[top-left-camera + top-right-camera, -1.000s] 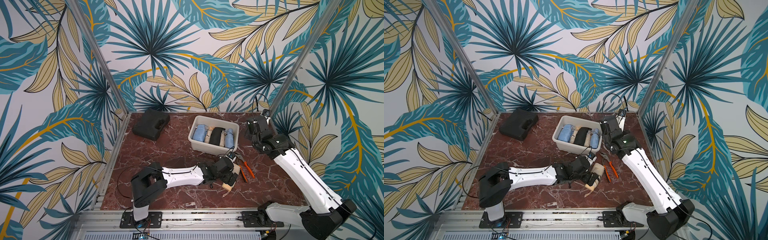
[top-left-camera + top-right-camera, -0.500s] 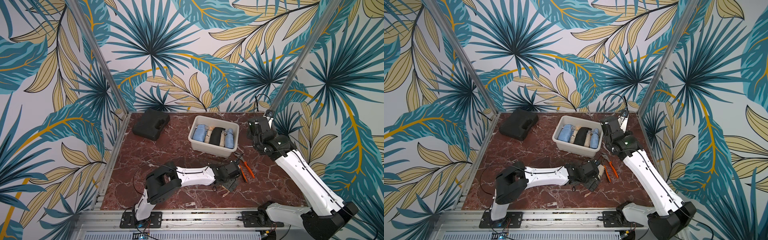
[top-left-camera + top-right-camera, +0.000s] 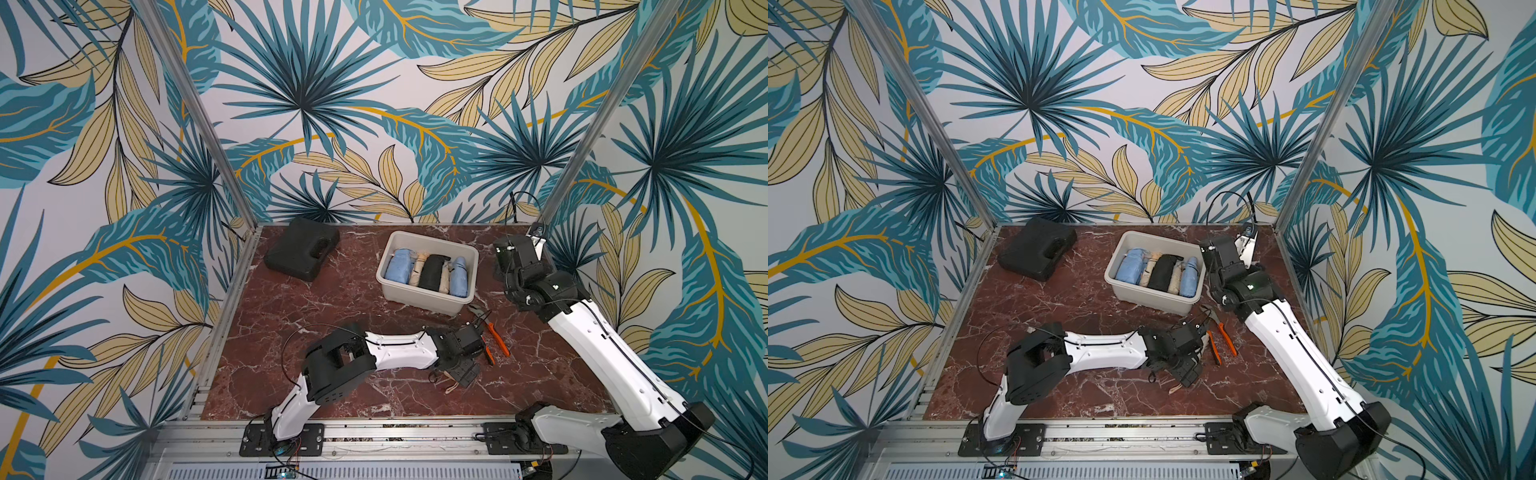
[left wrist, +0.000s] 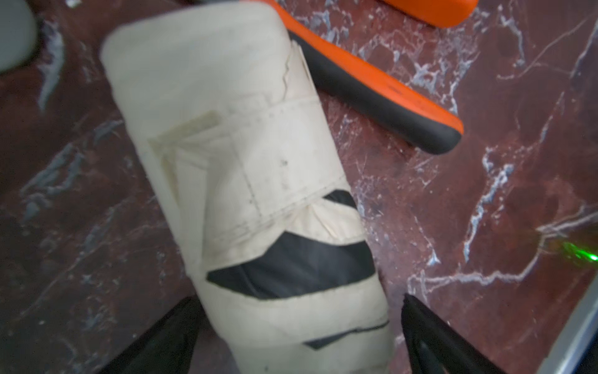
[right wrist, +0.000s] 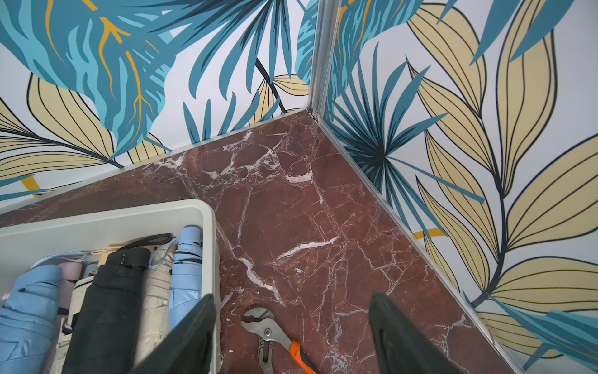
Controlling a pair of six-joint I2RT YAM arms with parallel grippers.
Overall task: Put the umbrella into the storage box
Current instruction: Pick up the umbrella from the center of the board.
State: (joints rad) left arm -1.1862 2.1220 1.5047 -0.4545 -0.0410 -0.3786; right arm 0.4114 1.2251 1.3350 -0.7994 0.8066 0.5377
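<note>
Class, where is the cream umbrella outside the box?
In the left wrist view, the cream umbrella lies on the table, straddled by the open left gripper, beside the orange-handled pliers.

Marble table (image 3: pixel 353 291), storage box (image 3: pixel 419 301), case (image 3: pixel 301 249), pliers (image 3: pixel 494 332), umbrella (image 4: pixel 242 162)

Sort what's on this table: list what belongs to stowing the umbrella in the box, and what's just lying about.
Belongs to the job:
- cream umbrella, lying on the table
- storage box
- left gripper, open astride the cream umbrella

Just lying about:
- black case
- pliers, beside the cream umbrella
- stowed umbrellas, already in the storage box
</note>
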